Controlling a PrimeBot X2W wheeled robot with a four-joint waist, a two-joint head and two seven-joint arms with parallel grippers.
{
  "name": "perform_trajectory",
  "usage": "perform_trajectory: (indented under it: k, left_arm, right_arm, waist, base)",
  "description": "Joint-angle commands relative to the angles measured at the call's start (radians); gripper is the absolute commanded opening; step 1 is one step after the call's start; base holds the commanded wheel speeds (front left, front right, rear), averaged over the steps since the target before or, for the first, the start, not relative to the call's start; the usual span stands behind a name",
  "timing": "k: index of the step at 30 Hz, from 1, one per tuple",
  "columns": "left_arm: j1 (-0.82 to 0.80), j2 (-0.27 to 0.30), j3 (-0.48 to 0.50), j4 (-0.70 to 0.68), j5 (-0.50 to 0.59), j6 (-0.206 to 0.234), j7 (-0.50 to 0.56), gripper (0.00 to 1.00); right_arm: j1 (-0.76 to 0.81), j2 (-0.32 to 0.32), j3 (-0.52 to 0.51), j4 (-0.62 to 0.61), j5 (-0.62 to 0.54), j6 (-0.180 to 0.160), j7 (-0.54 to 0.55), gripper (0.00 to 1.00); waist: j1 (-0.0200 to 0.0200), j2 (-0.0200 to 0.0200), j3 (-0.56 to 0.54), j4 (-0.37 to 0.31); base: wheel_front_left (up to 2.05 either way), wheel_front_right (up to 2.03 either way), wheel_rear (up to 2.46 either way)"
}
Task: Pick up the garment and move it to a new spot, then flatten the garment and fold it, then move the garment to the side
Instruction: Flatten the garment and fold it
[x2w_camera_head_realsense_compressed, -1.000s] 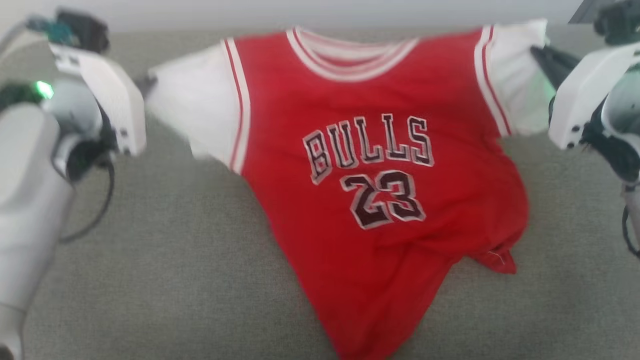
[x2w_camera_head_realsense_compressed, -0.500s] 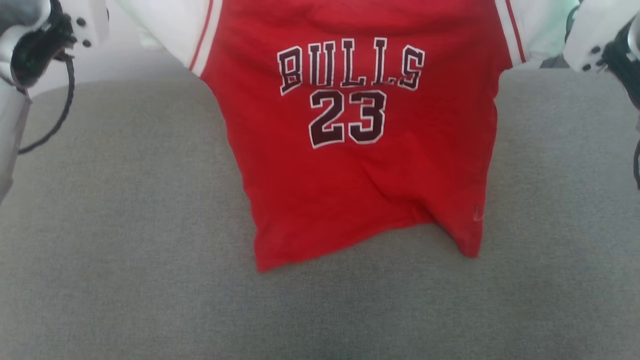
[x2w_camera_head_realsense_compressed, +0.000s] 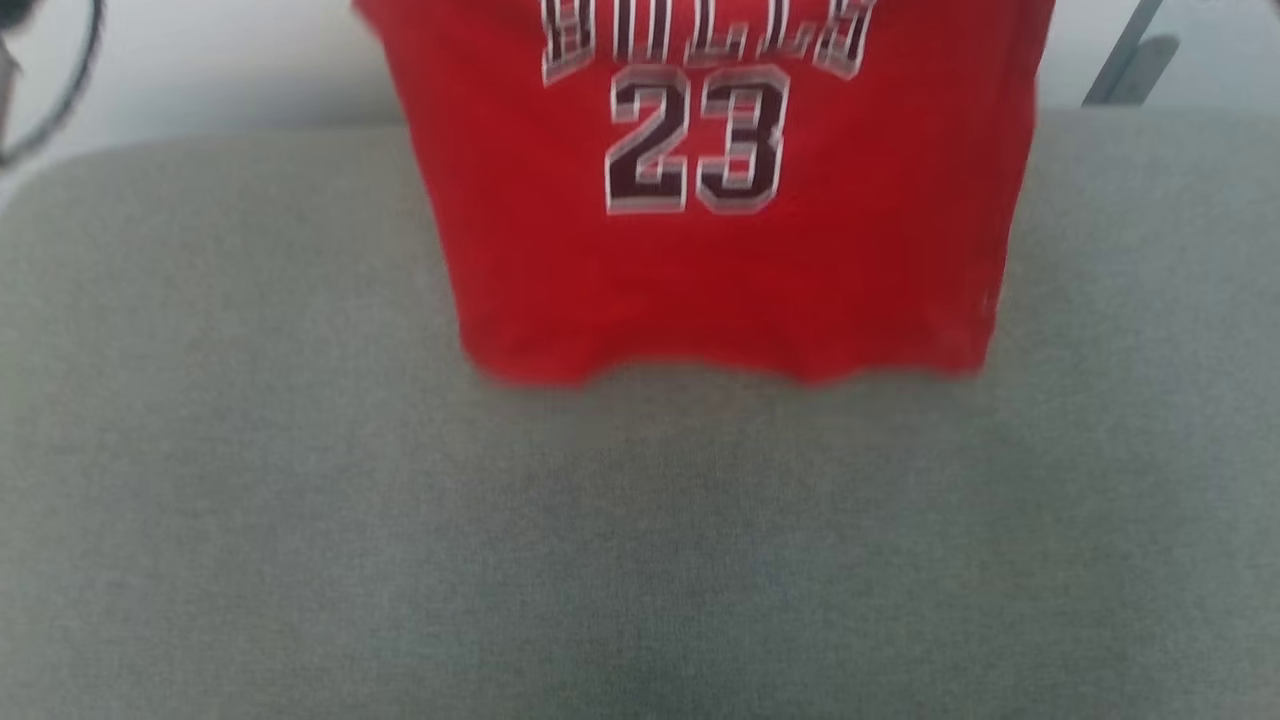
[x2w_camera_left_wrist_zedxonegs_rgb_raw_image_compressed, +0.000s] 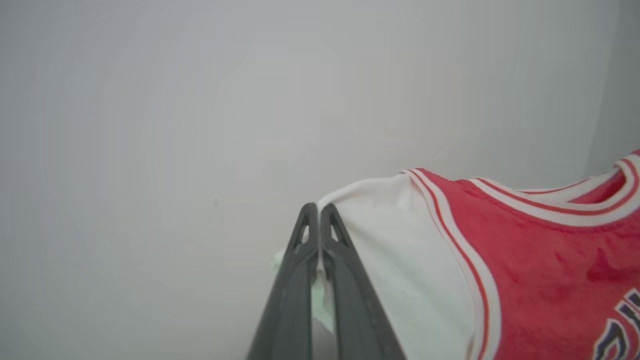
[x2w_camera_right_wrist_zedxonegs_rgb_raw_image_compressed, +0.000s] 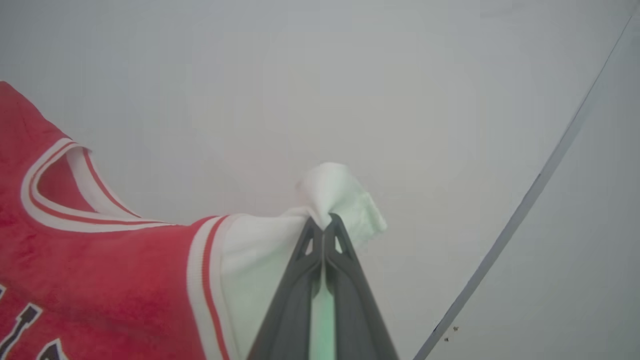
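Observation:
The garment (x2w_camera_head_realsense_compressed: 720, 270), a red jersey with dark "BULLS" lettering and "23", hangs in the air above the grey cushion (x2w_camera_head_realsense_compressed: 300, 500), its hem clear of the fabric and its upper part cut off by the head view's top edge. My left gripper (x2w_camera_left_wrist_zedxonegs_rgb_raw_image_compressed: 318, 210) is shut on the edge of one white sleeve (x2w_camera_left_wrist_zedxonegs_rgb_raw_image_compressed: 400, 260). My right gripper (x2w_camera_right_wrist_zedxonegs_rgb_raw_image_compressed: 324, 225) is shut on the other white sleeve (x2w_camera_right_wrist_zedxonegs_rgb_raw_image_compressed: 260, 270), with a tuft of cloth bunched above its tips. The garment (x2w_camera_left_wrist_zedxonegs_rgb_raw_image_compressed: 540, 270) stretches between the two grippers, with its striped collar (x2w_camera_right_wrist_zedxonegs_rgb_raw_image_compressed: 55, 200) in sight.
A pale wall (x2w_camera_head_realsense_compressed: 220, 70) rises behind the cushion. A dark cable (x2w_camera_head_realsense_compressed: 70, 90) loops at the head view's top left. A thin grey bar (x2w_camera_head_realsense_compressed: 1125, 60) slants at the top right; a grey line (x2w_camera_right_wrist_zedxonegs_rgb_raw_image_compressed: 525, 210) crosses the right wrist view.
The garment has been lifted off the cushion; its crumpled hem now hangs straight and free. Both arms have risen out of the head view, whose framing has also shifted.

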Motion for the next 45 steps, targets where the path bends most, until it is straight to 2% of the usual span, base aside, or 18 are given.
perform_trajectory:
  k: [1,6,11,15,20,24,28,30,33,37,41,45]
  left_arm:
    - [-0.038,-0.003,0.005,0.019,0.023,0.011,-0.034,0.00]
    - [-0.158,-0.021,0.010,0.080,0.067,0.029,-0.168,0.00]
    - [-0.264,-0.046,0.028,0.147,0.093,0.047,-0.347,0.00]
    - [-0.311,-0.062,0.036,0.176,0.122,0.055,-0.465,0.00]
    - [-0.221,-0.078,0.041,0.188,0.129,0.023,-0.488,0.00]
    - [-0.140,-0.090,0.027,0.207,0.111,0.001,-0.487,0.00]
    - [-0.025,-0.094,-0.009,0.231,0.056,-0.011,-0.474,0.00]
    - [0.045,-0.100,-0.046,0.205,0.006,-0.010,-0.433,0.00]
    - [0.156,-0.067,-0.109,0.130,-0.077,-0.010,-0.372,0.00]
    - [0.303,0.005,-0.180,-0.019,-0.200,-0.011,-0.289,0.00]
    - [0.444,0.098,-0.225,-0.170,-0.281,-0.011,-0.224,0.00]
    - [0.581,0.187,-0.244,-0.317,-0.331,-0.008,-0.195,0.00]
  right_arm:
    - [-0.040,0.012,-0.001,0.034,-0.024,0.000,-0.043,0.00]
    - [-0.181,0.028,-0.028,0.161,-0.138,0.000,-0.206,0.00]
    - [-0.302,0.052,-0.109,0.280,-0.299,0.000,-0.396,0.00]
    - [-0.360,0.066,-0.179,0.331,-0.447,0.000,-0.460,0.00]
    - [-0.299,0.105,-0.222,0.381,-0.547,0.000,-0.479,0.00]
    - [-0.242,0.112,-0.218,0.400,-0.526,0.000,-0.479,0.00]
    - [-0.117,0.117,-0.172,0.413,-0.446,0.000,-0.479,0.00]
    - [-0.053,0.113,-0.141,0.426,-0.392,0.000,-0.478,0.00]
    - [0.041,0.102,-0.073,0.421,-0.307,0.000,-0.479,0.00]
    - [0.178,0.081,0.041,0.372,-0.168,0.000,-0.458,0.00]
    - [0.318,0.013,0.153,0.252,-0.028,-0.001,-0.412,0.00]
    - [0.457,-0.083,0.218,0.087,0.068,-0.001,-0.367,0.00]
  waist:
    - [0.0000,-0.0001,0.053,0.000]
    - [0.0000,-0.0001,0.144,0.004]
    - [0.0000,-0.0001,0.211,0.016]
    - [0.0000,-0.0001,0.248,0.032]
    - [0.0000,-0.0001,0.253,0.053]
    - [0.0000,-0.0001,0.232,0.062]
    - [0.0000,-0.0001,0.186,0.068]
    - [0.0000,-0.0001,0.160,0.070]
    - [0.0000,-0.0001,0.121,0.071]
    - [0.0000,-0.0001,0.076,0.067]
    - [0.0000,-0.0001,0.038,0.064]
    - [0.0000,-0.0001,0.015,0.063]
  base:
    - [0.00,0.00,0.00]
    - [0.00,0.00,0.00]
    - [0.00,0.00,0.00]
    - [0.00,0.00,0.00]
    - [0.00,0.00,0.00]
    - [0.00,0.00,0.00]
    - [0.00,0.00,0.00]
    - [0.00,0.00,0.00]
    - [0.00,0.00,0.00]
    - [0.00,0.00,0.00]
    - [0.00,0.00,0.00]
    - [0.00,0.00,0.00]
